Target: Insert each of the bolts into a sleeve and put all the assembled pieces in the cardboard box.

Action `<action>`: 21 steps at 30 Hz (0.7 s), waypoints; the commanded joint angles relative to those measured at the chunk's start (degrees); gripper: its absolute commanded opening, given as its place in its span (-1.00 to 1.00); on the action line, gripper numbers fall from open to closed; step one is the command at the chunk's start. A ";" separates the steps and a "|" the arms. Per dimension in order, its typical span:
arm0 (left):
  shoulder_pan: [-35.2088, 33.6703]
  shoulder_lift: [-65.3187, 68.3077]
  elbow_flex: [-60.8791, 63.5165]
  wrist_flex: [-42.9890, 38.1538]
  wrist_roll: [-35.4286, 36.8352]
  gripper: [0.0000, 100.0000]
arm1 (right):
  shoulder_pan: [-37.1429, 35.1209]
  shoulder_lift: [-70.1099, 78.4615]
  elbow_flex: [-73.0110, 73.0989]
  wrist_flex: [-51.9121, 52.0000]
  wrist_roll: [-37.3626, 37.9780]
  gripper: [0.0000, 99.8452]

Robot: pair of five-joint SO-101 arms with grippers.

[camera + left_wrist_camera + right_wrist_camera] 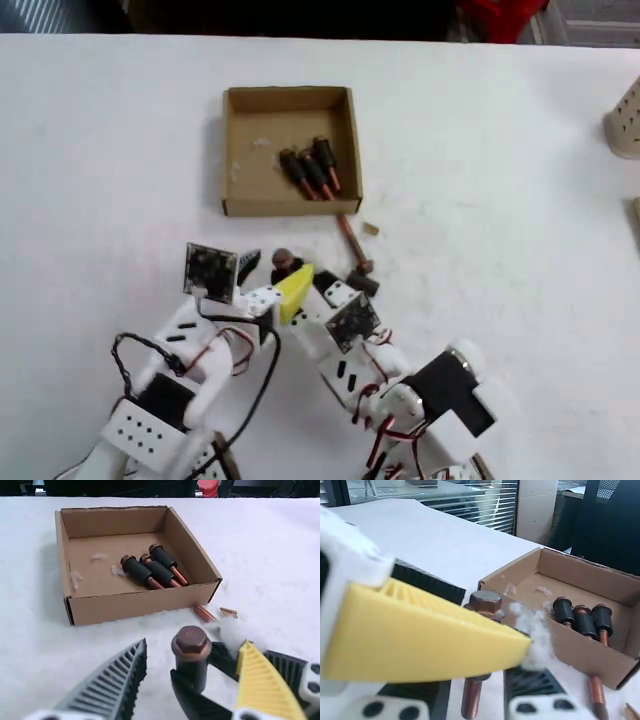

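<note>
Bolt (190, 642) upright in right tool (229, 652) — three sleeved bolts (150, 570) in cardboard box (130, 605).

This looks like an office or a lab. In the high view a wide white table (500, 200) spans the frame, with two small robot arms (330, 340) at the bottom. In the right wrist view, slatted window blinds (480, 510) cross the upper left, next to a white pillar (536, 510).
</note>
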 commanded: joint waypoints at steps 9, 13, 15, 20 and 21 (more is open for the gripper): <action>-2.33 -0.04 -1.41 -0.09 1.85 -0.30 | 0.13 -0.48 0.35 -1.80 0.35 -0.97; -2.42 -0.04 -3.78 -0.09 5.98 -0.30 | 0.13 -0.48 0.35 -1.80 0.35 -0.97; -2.42 -0.04 -4.66 -0.09 7.56 -0.30 | 0.13 -0.48 0.35 -1.80 0.35 -0.97; -3.56 -0.04 -5.10 -3.16 9.14 -0.30 | 0.13 -0.48 0.35 -1.80 0.35 -0.97; -4.62 -0.04 -5.01 -4.84 9.23 -0.30 | 0.13 -0.48 0.35 -1.80 0.35 -0.97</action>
